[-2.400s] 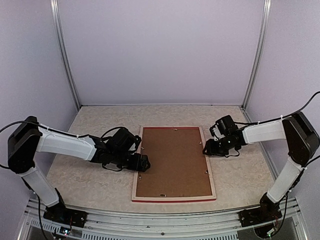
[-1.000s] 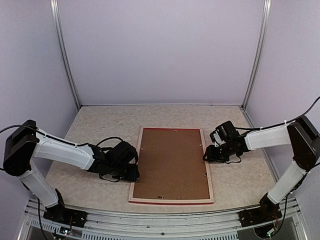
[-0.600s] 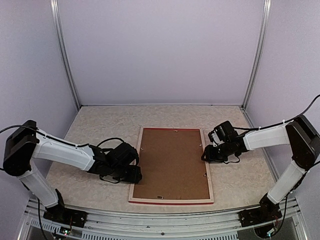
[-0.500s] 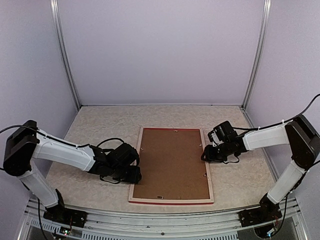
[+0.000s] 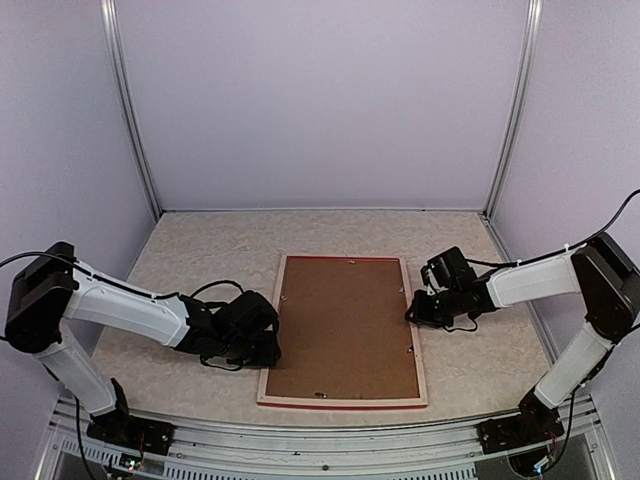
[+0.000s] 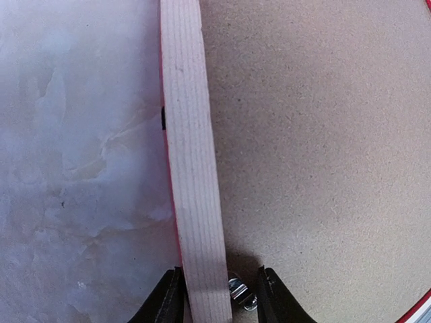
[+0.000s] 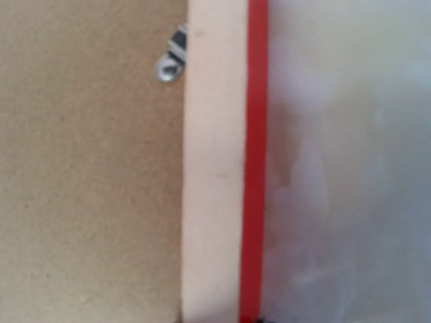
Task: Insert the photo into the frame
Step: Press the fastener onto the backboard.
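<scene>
Wood, pale and unpainted, runs between my left fingers (image 6: 170, 299): my left gripper (image 5: 271, 352) sits low over one long rail of the frame (image 5: 340, 399). Its jaws are narrowly parted and straddle the rail. One finger is against the rail's outer side and the other is just past a small metal clip (image 6: 239, 291) on the inner side; I cannot tell whether they squeeze. The frame lies flat and face down on the marbled table (image 5: 200, 260), its red face showing only as a thin line at the edge. A brown backing board (image 5: 345, 325) fills its opening, stretching ahead of my left fingers. My right gripper (image 5: 411, 312) is down at the opposite long rail, with a second clip (image 7: 172, 57) ahead of it on the board. Its fingertips barely show, so I cannot tell how wide its jaws stand
</scene>
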You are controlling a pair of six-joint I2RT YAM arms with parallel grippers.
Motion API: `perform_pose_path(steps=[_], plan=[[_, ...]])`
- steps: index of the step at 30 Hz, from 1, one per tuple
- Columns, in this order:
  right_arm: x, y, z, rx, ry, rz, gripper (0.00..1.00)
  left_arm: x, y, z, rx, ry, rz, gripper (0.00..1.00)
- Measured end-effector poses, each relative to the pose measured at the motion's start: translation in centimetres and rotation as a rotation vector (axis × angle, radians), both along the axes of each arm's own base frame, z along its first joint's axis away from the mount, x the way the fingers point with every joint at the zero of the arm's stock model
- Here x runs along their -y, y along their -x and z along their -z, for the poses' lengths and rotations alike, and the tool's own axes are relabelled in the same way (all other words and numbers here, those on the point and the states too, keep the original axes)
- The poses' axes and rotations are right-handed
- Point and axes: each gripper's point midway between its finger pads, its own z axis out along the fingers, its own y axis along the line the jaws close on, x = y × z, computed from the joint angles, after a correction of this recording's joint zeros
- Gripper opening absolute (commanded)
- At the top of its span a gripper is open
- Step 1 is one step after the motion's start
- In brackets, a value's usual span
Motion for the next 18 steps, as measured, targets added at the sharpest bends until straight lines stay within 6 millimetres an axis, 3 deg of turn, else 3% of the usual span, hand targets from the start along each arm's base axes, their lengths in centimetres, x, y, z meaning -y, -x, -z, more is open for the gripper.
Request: perform_pose_path(steps=[9,18], plan=[[0.0,0.0,-0.1,0.011,-0.007,0.025,0.14,-0.6,0.2,-0.1,0.009,0.063,-0.045,0.36],[-0.3,0.2,-0.1,0.010,-0.008,0.022,0.12,-1.8,0.1,-0.4,-0.003,0.120,-0.074,0.49]])
